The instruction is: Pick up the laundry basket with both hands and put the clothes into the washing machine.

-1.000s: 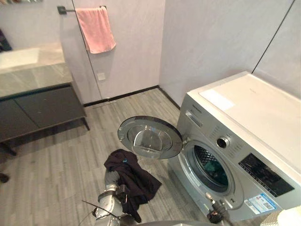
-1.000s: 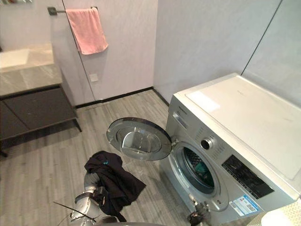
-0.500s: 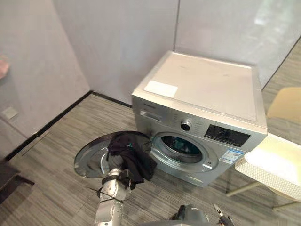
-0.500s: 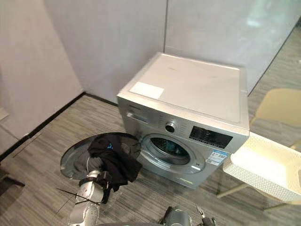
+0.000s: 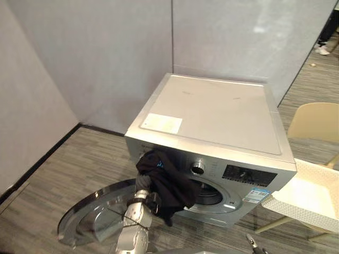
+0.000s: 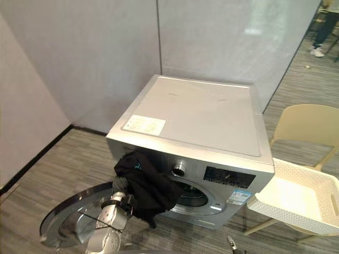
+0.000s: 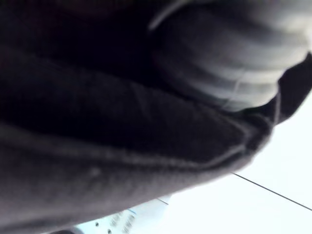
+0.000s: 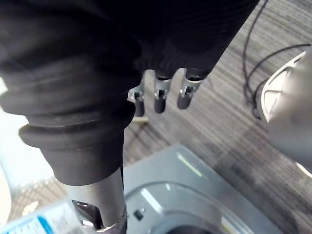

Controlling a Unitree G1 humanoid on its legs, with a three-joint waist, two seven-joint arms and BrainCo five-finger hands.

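Loading is in hand, I judge: the dark garment (image 5: 167,182) drapes over the left hand (image 7: 229,63) at 9 o'clock of the drum opening (image 5: 212,197) of the washing machine (image 5: 212,111); next it needs pushing inside and releasing. Cloth hides that hand's fingers, but they are holding it; the right hand (image 8: 161,100) hangs with fingers relaxed, holding nothing.

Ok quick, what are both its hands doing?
Left hand: holding the dark garment, fingers hidden under it.
Right hand: open, holding nothing.

You have a black cloth garment (image 5: 167,182), a silver-grey metal washing machine (image 5: 212,114), a cream perforated plastic basket (image 6: 291,190), and a grey streaked plank floor (image 5: 79,164).
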